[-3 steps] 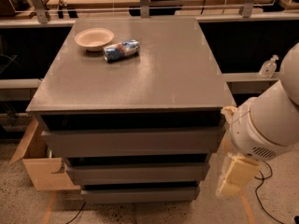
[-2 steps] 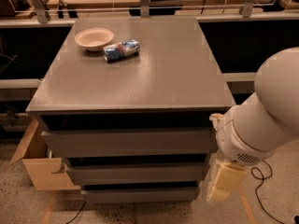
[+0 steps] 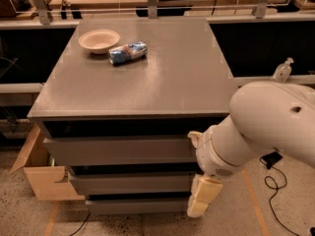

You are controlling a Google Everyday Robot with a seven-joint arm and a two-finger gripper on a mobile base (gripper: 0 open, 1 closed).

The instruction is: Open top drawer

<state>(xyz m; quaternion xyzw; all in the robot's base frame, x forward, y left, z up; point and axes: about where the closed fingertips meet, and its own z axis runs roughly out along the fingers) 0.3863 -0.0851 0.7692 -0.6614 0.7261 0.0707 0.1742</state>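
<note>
The grey cabinet has three stacked handle-less drawer fronts. The top drawer is the widest and tallest, just under the cabinet top, and looks shut, with a dark gap above it. Two shorter, narrower fronts sit below it. My gripper is a cream-coloured piece that hangs pointing down from the white arm. It is in front of the right end of the two lower fronts, just below the top drawer's right end. The arm's wrist covers the top drawer's right end.
On the cabinet top at the back left are a cream bowl and a blue and silver can lying on its side. An open cardboard box stands on the floor to the left. A pump bottle and floor cables are to the right.
The arm has swung left and nearer the cabinet. The gripper moved from right of the cabinet to in front of the right end of the drawer fronts.
</note>
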